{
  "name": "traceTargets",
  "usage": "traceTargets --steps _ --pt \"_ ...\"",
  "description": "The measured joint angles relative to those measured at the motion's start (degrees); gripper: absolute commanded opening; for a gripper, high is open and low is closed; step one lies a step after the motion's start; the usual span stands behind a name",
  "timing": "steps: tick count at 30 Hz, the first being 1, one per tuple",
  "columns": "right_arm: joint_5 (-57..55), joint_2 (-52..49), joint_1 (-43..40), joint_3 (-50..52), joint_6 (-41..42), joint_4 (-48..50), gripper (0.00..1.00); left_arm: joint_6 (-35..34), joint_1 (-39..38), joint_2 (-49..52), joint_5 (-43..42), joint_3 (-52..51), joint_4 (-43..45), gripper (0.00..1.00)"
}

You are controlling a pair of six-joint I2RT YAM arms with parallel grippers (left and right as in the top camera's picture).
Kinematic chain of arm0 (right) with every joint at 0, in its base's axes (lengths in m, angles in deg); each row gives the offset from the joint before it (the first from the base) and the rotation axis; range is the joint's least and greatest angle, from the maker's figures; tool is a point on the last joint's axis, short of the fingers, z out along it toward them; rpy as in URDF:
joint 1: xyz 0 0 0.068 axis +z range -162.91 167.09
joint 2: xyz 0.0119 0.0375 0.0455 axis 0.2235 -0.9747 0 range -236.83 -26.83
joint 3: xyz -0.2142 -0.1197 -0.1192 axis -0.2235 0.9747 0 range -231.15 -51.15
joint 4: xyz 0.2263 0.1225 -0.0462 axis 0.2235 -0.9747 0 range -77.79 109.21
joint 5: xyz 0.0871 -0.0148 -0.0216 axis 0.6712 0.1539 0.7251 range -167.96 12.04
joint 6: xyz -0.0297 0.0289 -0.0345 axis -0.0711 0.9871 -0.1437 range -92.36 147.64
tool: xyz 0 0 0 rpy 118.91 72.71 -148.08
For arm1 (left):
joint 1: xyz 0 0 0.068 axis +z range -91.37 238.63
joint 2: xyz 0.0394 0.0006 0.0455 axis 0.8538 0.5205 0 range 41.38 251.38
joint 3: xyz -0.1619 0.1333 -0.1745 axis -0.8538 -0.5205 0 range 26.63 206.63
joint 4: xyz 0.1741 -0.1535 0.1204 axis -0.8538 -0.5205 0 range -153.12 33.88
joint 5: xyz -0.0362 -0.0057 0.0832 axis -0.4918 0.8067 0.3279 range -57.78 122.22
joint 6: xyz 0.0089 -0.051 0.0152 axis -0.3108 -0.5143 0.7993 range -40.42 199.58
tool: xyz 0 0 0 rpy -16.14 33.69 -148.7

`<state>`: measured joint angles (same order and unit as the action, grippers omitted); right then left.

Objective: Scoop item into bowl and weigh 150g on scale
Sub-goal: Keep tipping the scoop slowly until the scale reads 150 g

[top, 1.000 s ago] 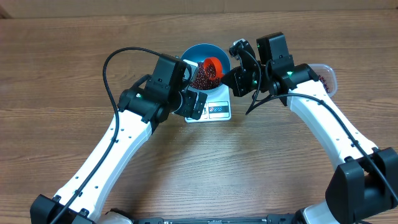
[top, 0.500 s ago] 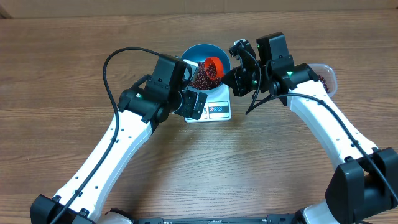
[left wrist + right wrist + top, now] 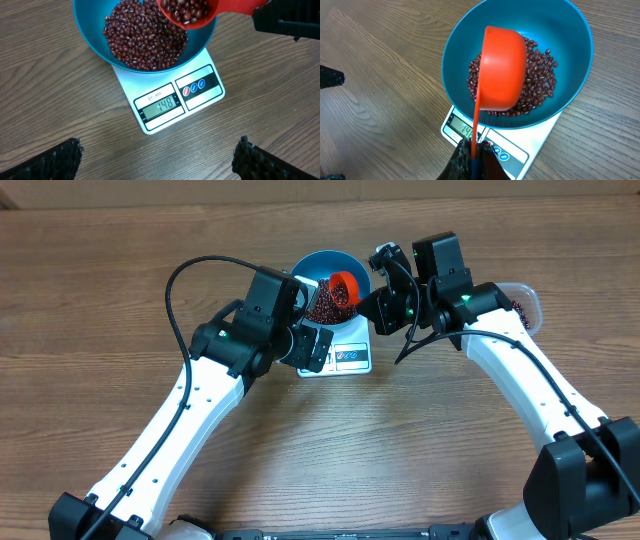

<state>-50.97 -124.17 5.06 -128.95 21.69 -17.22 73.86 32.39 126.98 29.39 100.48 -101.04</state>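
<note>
The blue bowl [image 3: 90,35] stands on the white scale [image 3: 200,100], whose display [image 3: 161,106] reads 148. A heap of dark red-brown beans [image 3: 142,40] fills the bowl's bottom. My right gripper [image 3: 476,150] is shut on the thin handle of an orange scoop [image 3: 502,70], held tilted over the bowl with beans still in its cup [image 3: 190,12]. My left gripper [image 3: 159,145] hangs wide open over bare table just in front of the scale, holding nothing. From overhead, both grippers flank the bowl [image 3: 312,264]: the left gripper [image 3: 312,345] at its near left, the right gripper [image 3: 372,305] at its right.
A clear plastic tub [image 3: 527,305] with more beans sits at the right, partly hidden behind my right arm. The wooden table [image 3: 330,450] lies bare in front of the scale.
</note>
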Motion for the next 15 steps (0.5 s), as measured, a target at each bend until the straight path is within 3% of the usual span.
traceTargets --steps 8,15 --pt "0.0 0.0 0.0 0.0 0.5 0.1 0.03 0.0 0.0 0.0 0.0 0.0 0.0 0.99" --pt "-0.1 0.0 0.0 0.0 5.8 3.0 0.04 0.0 0.0 0.0 0.0 0.0 0.0 1.00"
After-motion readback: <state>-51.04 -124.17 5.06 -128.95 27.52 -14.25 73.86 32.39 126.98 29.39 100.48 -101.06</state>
